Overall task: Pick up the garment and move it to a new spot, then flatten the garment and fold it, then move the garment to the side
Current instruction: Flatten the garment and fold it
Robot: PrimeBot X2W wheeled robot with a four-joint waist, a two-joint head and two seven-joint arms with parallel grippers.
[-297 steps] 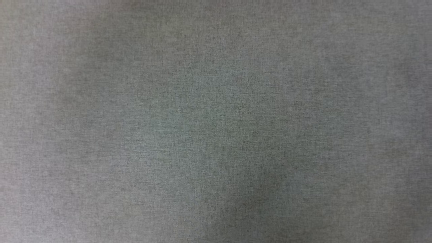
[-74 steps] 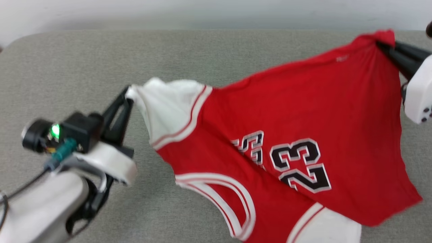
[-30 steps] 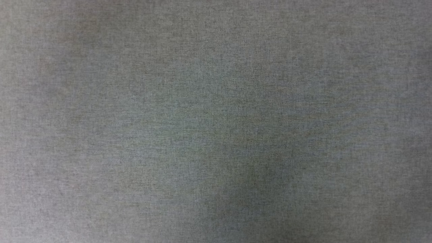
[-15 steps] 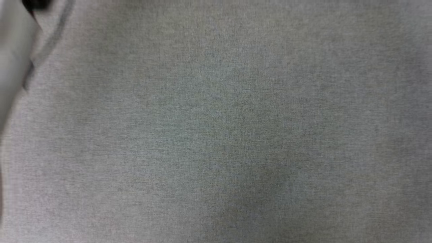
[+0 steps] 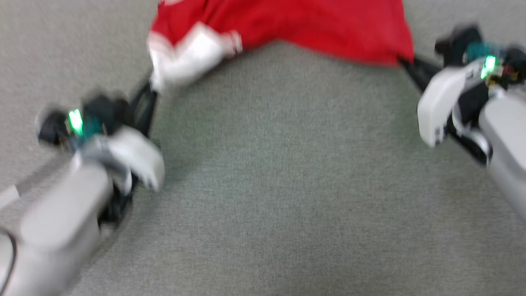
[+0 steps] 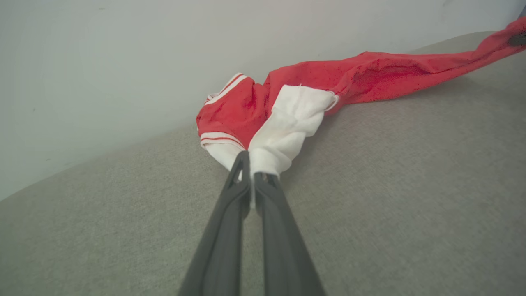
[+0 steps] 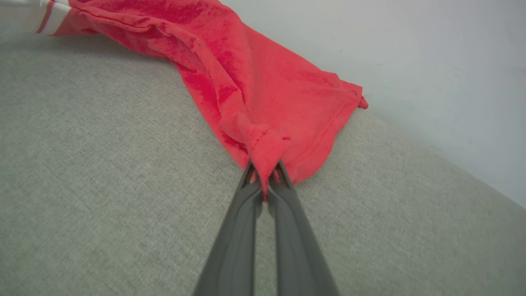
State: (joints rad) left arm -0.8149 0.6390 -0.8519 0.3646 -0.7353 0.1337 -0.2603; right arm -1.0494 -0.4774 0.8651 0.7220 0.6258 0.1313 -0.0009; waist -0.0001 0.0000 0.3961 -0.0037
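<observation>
**Head view.** The garment [image 5: 312,24] lies along the far edge of the picture on the grey tabletop [image 5: 263,197], its red body bunched between the two arms. The left tool [image 5: 151,88] meets a white sleeve [image 5: 185,57], and the right tool [image 5: 404,63] meets the red corner at the other end. The blur hides the grips here.

**Left wrist view.** The left tool's jaws are pinched narrow on the very end of the sleeve, with white cloth caught between the tips. From there the garment runs off as a twisted band on the tabletop, close to the pale wall [image 6: 123,61].

**Right wrist view.** The right tool is clamped tight on a small pucker of red cloth near the hem [image 7: 333,123]. The rest lies rumpled beyond it.

**Risks.** Both holds look shallow, right at the fingertips. A hard pull apart to flatten could probably slide the cloth out, likely the sleeve first. The body is twisted and doubled over, so laying it down as it is would likely trap folds underneath. It also sits near the far edge, where loose cloth might slip off the tabletop.
</observation>
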